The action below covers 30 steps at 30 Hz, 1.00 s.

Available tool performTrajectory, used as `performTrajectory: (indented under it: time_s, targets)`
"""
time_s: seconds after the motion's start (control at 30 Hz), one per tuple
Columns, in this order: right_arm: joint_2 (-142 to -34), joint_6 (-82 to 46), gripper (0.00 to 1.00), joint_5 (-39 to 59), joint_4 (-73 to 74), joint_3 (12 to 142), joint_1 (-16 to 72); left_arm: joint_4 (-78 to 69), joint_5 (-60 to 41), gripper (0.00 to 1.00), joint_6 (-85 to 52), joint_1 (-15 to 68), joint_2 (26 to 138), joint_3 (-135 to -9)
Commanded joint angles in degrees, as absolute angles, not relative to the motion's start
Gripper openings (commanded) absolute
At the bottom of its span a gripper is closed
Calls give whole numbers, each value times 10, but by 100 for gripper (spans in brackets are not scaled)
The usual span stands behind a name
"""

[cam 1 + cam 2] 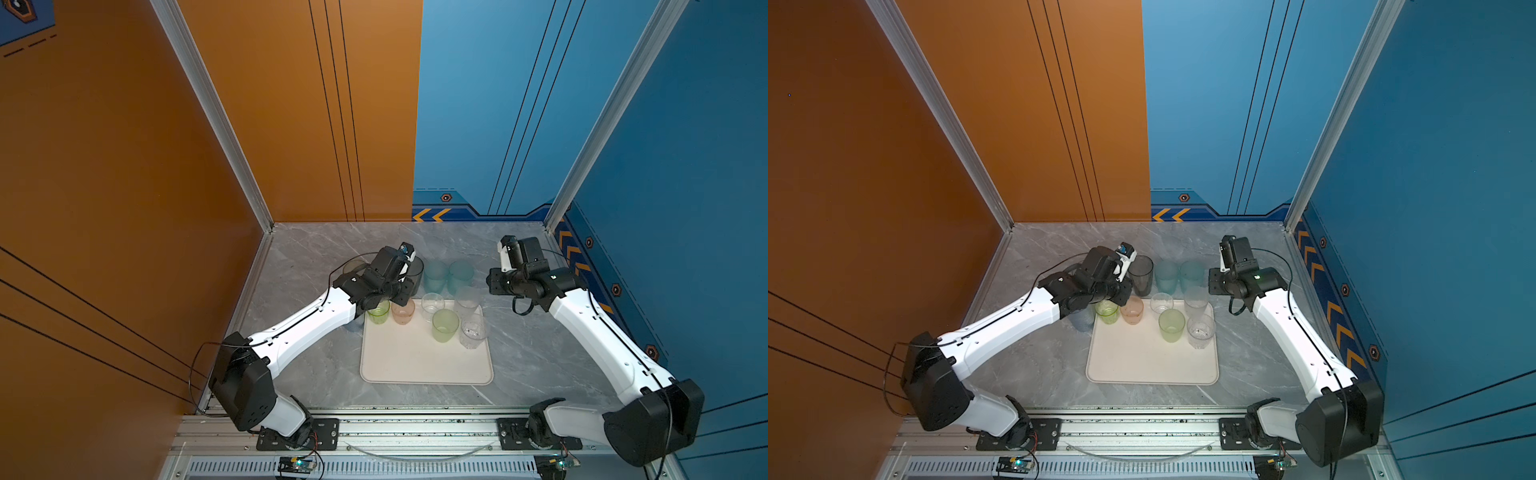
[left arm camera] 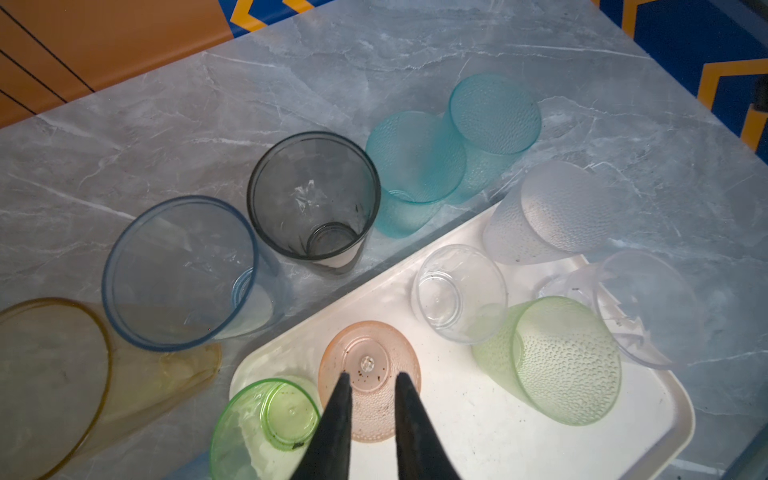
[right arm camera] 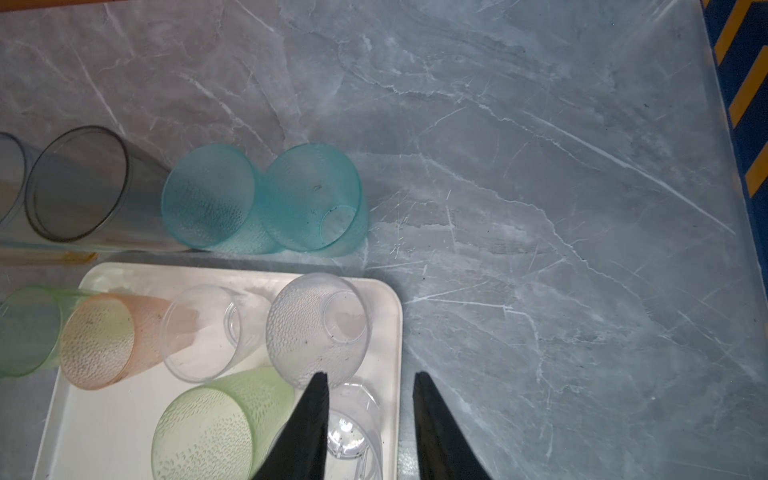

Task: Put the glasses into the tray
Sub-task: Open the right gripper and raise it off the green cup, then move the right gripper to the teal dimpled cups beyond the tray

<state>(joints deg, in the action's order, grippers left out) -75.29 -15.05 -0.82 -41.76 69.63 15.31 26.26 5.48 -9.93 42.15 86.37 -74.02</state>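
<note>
Glasses (image 1: pixel 445 325) are split between the grey marbled surface (image 1: pixel 519 353) and the cream tray (image 1: pixel 415 361), which lies flat mid-surface between the two arms in both top views. Six stand upright on the tray's far half. A frosted clear tumbler (image 1: pixel 466 300) is at the far right corner, with a dimpled green tumbler (image 2: pixel 565 357) and a clear faceted tumbler (image 1: pixel 472 331) on its near side. Then come a small clear glass (image 1: pixel 432 306), a pink glass (image 2: pixel 365 353) and a smooth green glass (image 2: pixel 266 419) at the far left corner. Off the tray, just beyond its far rim, a smoky grey tumbler (image 2: pixel 313 195) and two teal tumblers (image 1: pixel 435 275) stand side by side. A blue tumbler (image 2: pixel 183 270) and a yellow tumbler (image 2: pixel 54 374) stand on the surface near the far left corner. Above the pink glass hangs the left end effector (image 2: pixel 372 376), its jaws a narrow gap apart with nothing between them. By the tray's far right corner the right end effector (image 3: pixel 370 374) hangs with jaws wider apart, also empty.
</note>
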Motion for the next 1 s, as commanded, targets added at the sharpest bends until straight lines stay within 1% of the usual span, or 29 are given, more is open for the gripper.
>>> performTrajectory:
  time_s: [0.0,0.17,0.4,0.7,0.97]
  targets:
    - [-783,-150,33,22,-423,729,137,283,72,21,-81,437,879,-777]
    - [-847,-142,32,58,-422,770,122,285,72,21,-78,448,896,-797]
    - [-925,-140,31,72,-422,819,120,285,68,21,-79,450,899,-794]
    - [-998,-140,30,58,-430,870,124,286,65,21,-77,437,884,-775]
    - [-1039,-140,30,48,-437,894,129,279,60,21,-80,422,871,-753]
